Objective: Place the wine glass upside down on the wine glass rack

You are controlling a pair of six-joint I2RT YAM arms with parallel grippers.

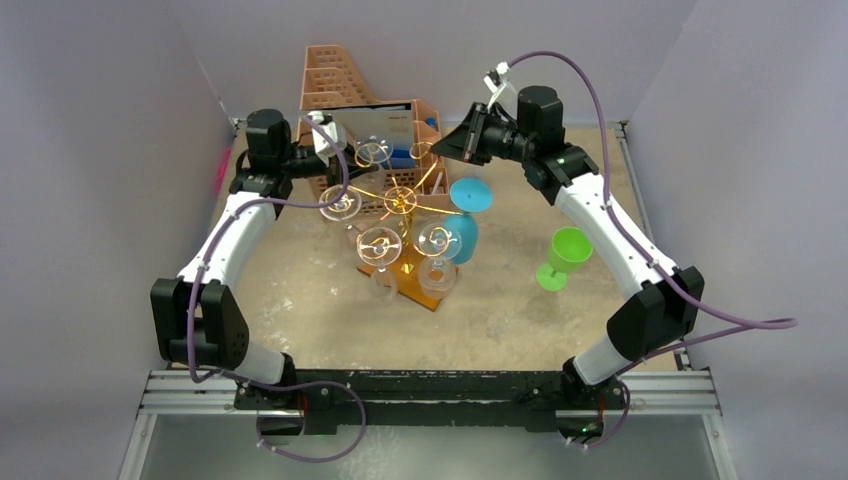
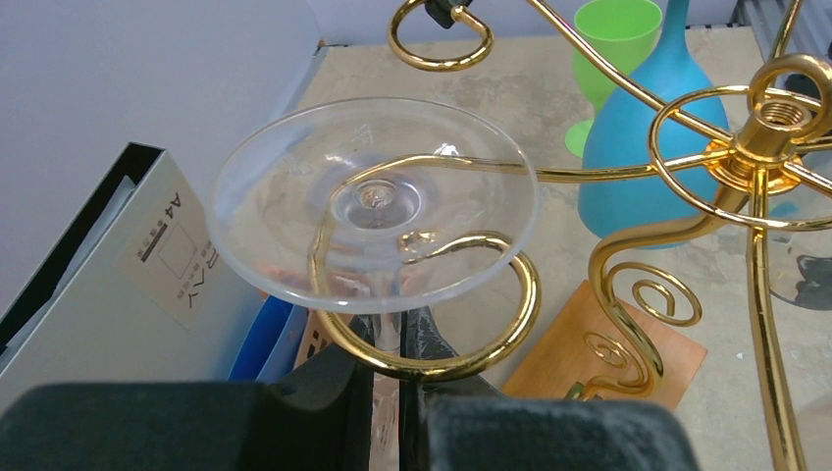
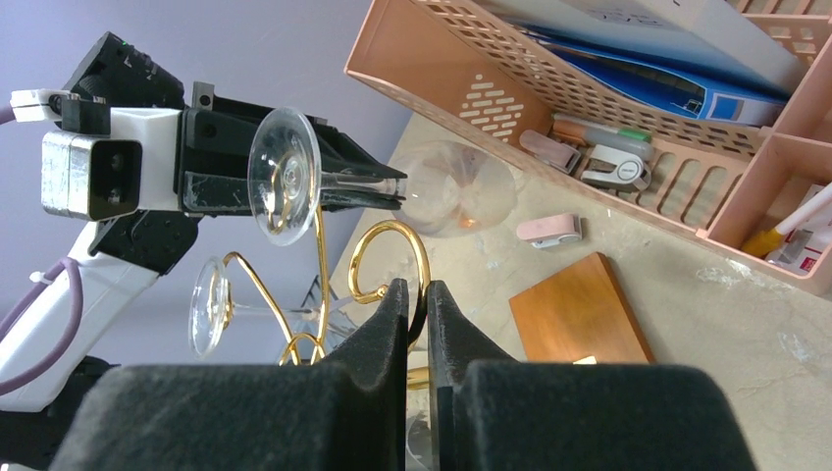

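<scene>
Tightly, left hand (image 2: 392, 339) pinches the wine glass (image 2: 373, 206) — right hand (image 3: 419, 299) pinches the rack (image 2: 760, 147), organizer (image 3: 461, 59) behind.

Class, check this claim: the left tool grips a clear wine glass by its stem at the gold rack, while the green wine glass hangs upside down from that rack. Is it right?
No. The green wine glass stands upright on the table, apart from the wine glass rack, as the top external view shows. The left tool does grip the clear wine glass by its stem.
</scene>
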